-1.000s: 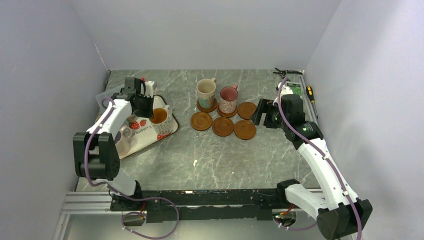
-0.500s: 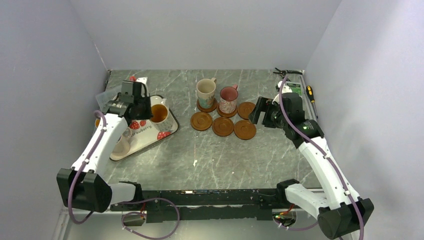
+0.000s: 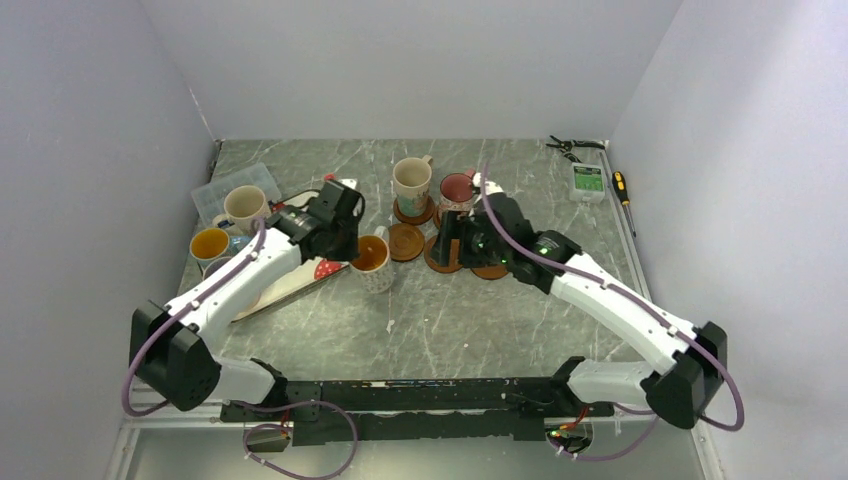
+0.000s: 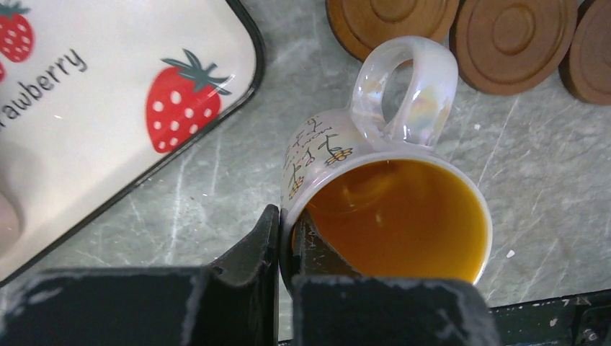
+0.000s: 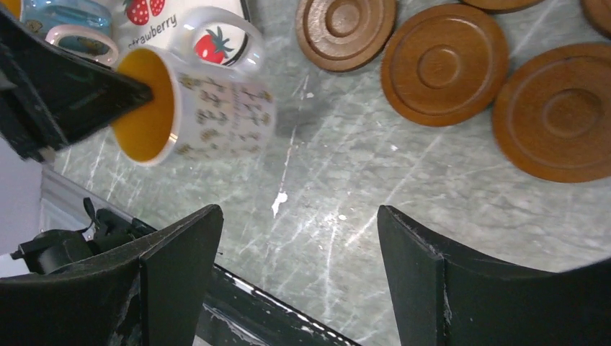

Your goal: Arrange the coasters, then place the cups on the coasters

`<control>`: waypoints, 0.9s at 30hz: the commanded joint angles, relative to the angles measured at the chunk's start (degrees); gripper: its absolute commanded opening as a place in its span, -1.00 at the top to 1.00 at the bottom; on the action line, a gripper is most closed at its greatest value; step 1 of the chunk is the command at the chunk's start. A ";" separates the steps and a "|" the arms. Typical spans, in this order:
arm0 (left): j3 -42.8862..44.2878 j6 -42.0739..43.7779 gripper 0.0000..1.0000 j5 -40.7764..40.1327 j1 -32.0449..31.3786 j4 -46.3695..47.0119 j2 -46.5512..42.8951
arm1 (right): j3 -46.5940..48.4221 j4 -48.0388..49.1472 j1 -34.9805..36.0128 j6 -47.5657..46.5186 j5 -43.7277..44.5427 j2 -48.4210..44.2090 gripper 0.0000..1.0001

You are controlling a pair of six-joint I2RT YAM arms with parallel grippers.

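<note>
My left gripper (image 4: pixel 287 241) is shut on the rim of a patterned cup with an orange inside (image 3: pixel 372 262), beside the tray's right corner and just left of the coasters. A bare coaster (image 3: pixel 405 241) lies right behind that cup. Two cups, one cream (image 3: pixel 411 183) and one pink inside (image 3: pixel 456 190), stand on coasters at the back. My right gripper (image 5: pixel 299 216) hangs open over the table, with three bare coasters (image 5: pixel 443 65) and the held cup (image 5: pixel 194 108) in its view. The right arm hides part of the coaster group from above.
The strawberry-print tray (image 3: pixel 290 285) lies at the left. Beyond it stand a cream cup (image 3: pixel 240 208), an orange-inside cup (image 3: pixel 209 243) and a clear plastic box (image 3: pixel 225 185). Pliers (image 3: pixel 568 146), a green box (image 3: pixel 586 180) and a screwdriver (image 3: pixel 620 185) lie at the back right.
The left arm has swung right, carrying the orange-inside cup off the tray to beside the coasters. The right arm has moved left, over the coasters.
</note>
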 commanded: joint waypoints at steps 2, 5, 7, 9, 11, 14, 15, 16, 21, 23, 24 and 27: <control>1.90 -8.65 0.94 -3.27 -6.22 6.14 0.37 | 6.01 2.46 6.10 3.99 8.19 5.58 -0.62; 0.65 -10.44 0.94 -3.98 -8.75 7.59 0.11 | 7.36 2.11 8.81 4.20 10.80 8.73 -0.58; 0.19 -11.31 0.94 -4.37 -10.02 8.08 0.09 | 8.01 2.14 9.92 4.21 11.89 10.41 -0.52; -0.02 -11.96 0.94 -4.65 -11.05 8.05 0.59 | 8.66 2.56 10.68 4.02 12.10 11.93 -0.38; -0.05 -12.34 0.94 -5.02 -11.85 7.49 1.04 | 9.26 2.72 11.44 3.82 12.21 13.29 -0.33; -0.44 -12.72 0.94 -5.62 -12.71 7.38 1.01 | 10.07 2.32 12.30 3.30 13.71 15.62 -0.21; -0.67 -12.89 0.94 -5.89 -12.92 7.55 0.77 | 10.38 1.42 12.66 3.16 14.48 16.58 -0.18; -0.81 -13.03 0.94 -6.16 -13.12 7.74 0.58 | 10.76 0.95 12.81 3.08 15.31 17.59 -0.15; -1.30 -13.70 0.94 -8.62 -14.21 7.41 -0.22 | 12.26 -2.13 15.59 2.92 21.51 21.46 -0.04; -2.00 -14.18 0.95 -9.90 -14.66 7.51 -1.01 | 12.60 -2.24 16.16 2.91 22.38 22.62 0.01; -2.51 -14.44 0.94 -10.44 -14.85 7.84 -1.48 | 12.55 -1.99 16.29 3.01 22.20 23.21 0.03; -3.61 -15.00 0.94 -11.52 -15.04 8.27 -2.87 | 12.11 -1.18 16.42 3.30 21.13 24.51 0.16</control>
